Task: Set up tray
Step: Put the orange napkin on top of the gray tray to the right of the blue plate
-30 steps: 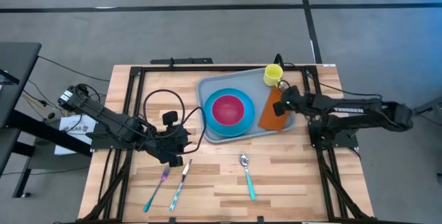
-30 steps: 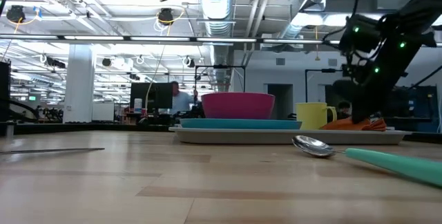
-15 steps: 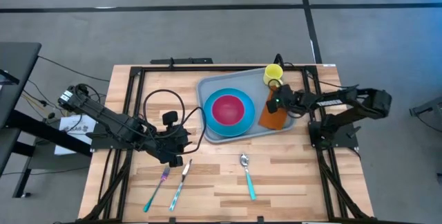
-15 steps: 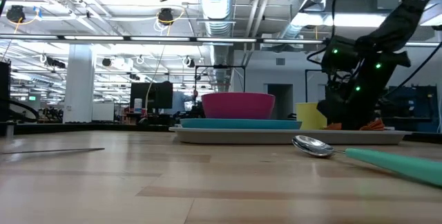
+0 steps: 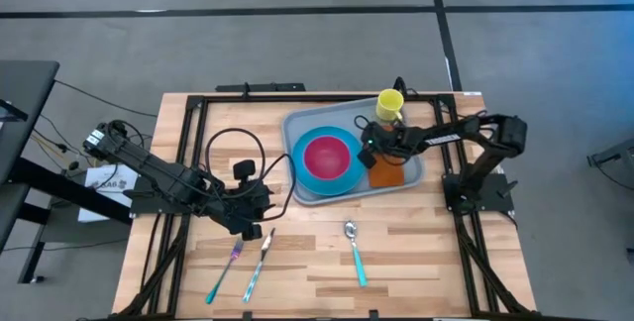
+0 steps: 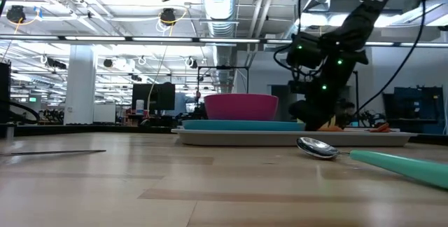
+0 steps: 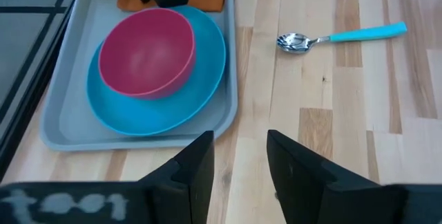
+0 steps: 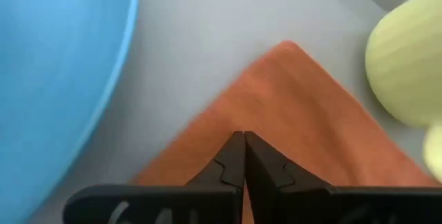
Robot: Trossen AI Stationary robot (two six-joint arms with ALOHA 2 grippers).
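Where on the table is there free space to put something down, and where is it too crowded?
Bare wood lies between the knife and the spoon, and right of the spoon. The tray is crowded: plate, bowl, napkin, cup, with the shut right gripper on the napkin.

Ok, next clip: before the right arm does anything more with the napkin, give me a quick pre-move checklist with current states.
1. Right pincer shut, tips down on the orange napkin: ok; whether it actually pinches cloth: cannot tell.
2. Napkin fully inside the tray: cannot tell, the arm covers part of it.
3. Yellow cup clear of the right pincer: not ok, it stands close beside it.
4. Pink bowl seated on the blue plate: ok.
5. Left pincer open, holding nothing, off the tray: ok.
6. Spoon, fork and knife on the tray: not ok.
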